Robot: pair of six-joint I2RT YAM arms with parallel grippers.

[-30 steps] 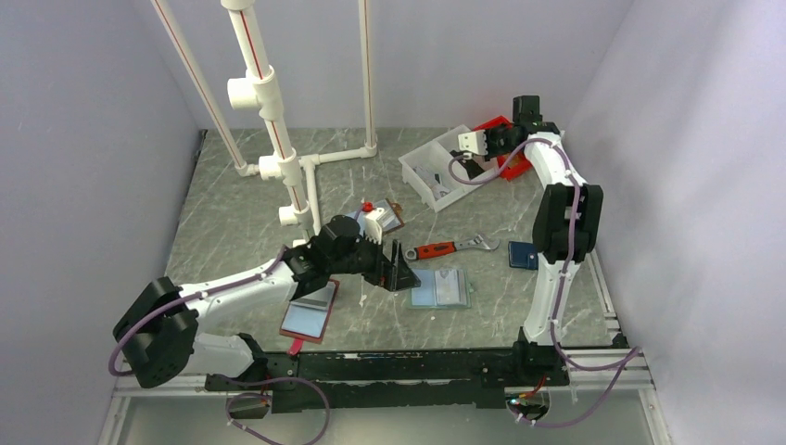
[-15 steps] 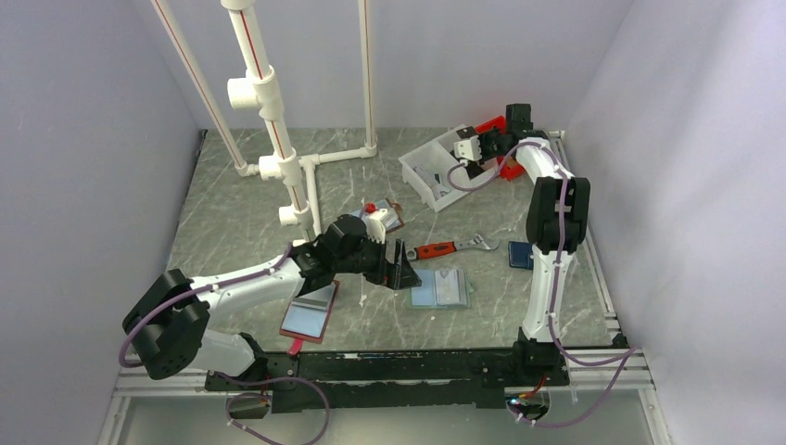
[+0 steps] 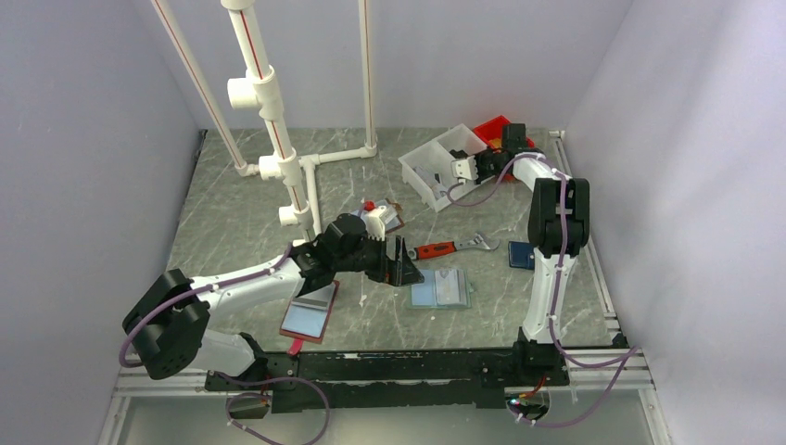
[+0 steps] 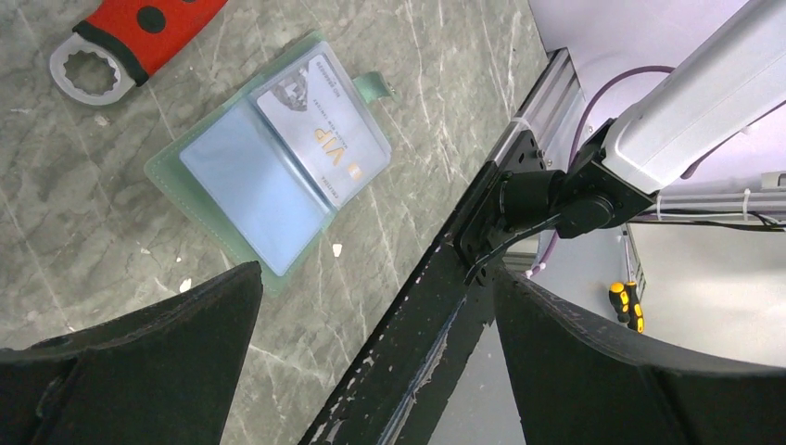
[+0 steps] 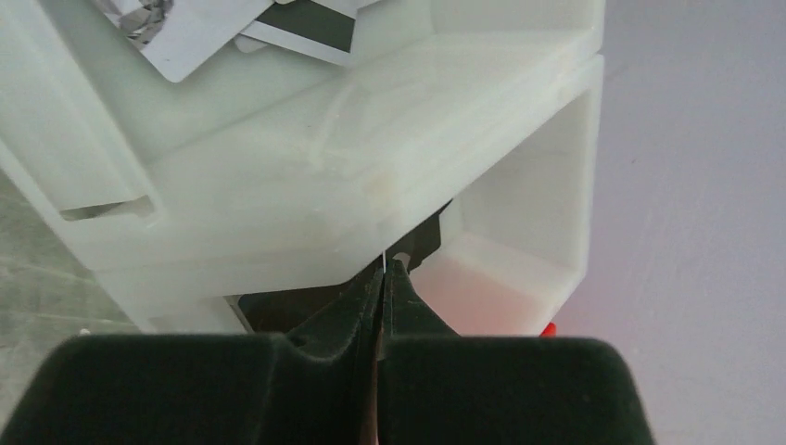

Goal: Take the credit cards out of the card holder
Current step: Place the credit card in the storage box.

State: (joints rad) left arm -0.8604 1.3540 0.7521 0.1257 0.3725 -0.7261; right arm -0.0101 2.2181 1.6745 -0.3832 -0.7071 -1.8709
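Top external view: card holder [image 3: 440, 289] lies open and flat on the table [image 3: 232, 213], toward the near edge, right of middle. Left wrist view: pale credit card [image 4: 324, 130] marked VIP sits in one pocket. Left fingers [image 3: 401, 269] spread wide, empty, just left of the holder. Right fingers [image 5: 385, 273] pressed together at white bin [image 3: 436, 176] near far right corner. Red-handled wrench [image 3: 454, 247] just beyond holder.

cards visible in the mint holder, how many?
1: a pale VIP card in the tab-side panel of the card holder. Other panel looks blank; more may be hidden.
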